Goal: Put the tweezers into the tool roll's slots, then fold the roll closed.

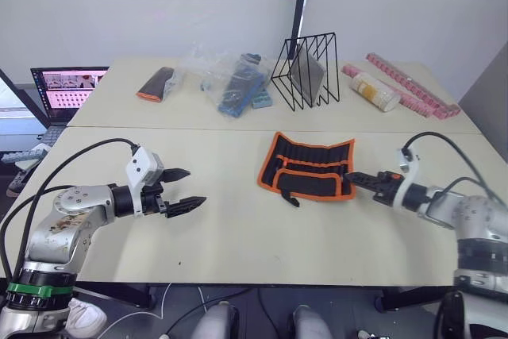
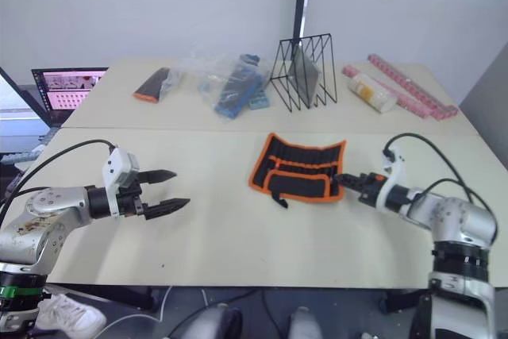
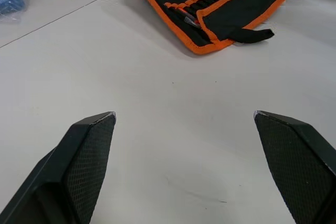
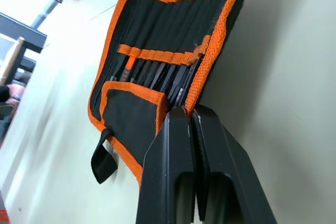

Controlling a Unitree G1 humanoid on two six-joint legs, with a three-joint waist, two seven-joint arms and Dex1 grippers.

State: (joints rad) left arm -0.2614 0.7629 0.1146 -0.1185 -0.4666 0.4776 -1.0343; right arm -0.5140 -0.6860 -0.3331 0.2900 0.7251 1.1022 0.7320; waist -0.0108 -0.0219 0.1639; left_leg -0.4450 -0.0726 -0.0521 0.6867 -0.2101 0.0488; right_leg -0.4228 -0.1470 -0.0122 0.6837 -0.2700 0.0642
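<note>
The tool roll (image 1: 308, 166) lies open on the near table (image 1: 238, 236), right of centre, with the tweezers (image 4: 157, 74) in its slots and its strap (image 1: 289, 197) at the near edge. The right gripper (image 1: 355, 178) touches the roll's right edge; the left gripper (image 1: 186, 189) sits well apart to the left. On the far table, from left to right: a pouch (image 1: 155, 83), a plastic bag (image 1: 230, 81), a wire rack (image 1: 306, 70), a bottle (image 1: 375, 91). A laptop (image 1: 67, 89) stands at far left.

Wire rack (image 1: 305, 71), laptop (image 1: 67, 89), plastic bag (image 1: 230, 81)

Pale table (image 1: 238, 236) with tool roll (image 1: 307, 166), wire rack (image 1: 306, 71)
</note>
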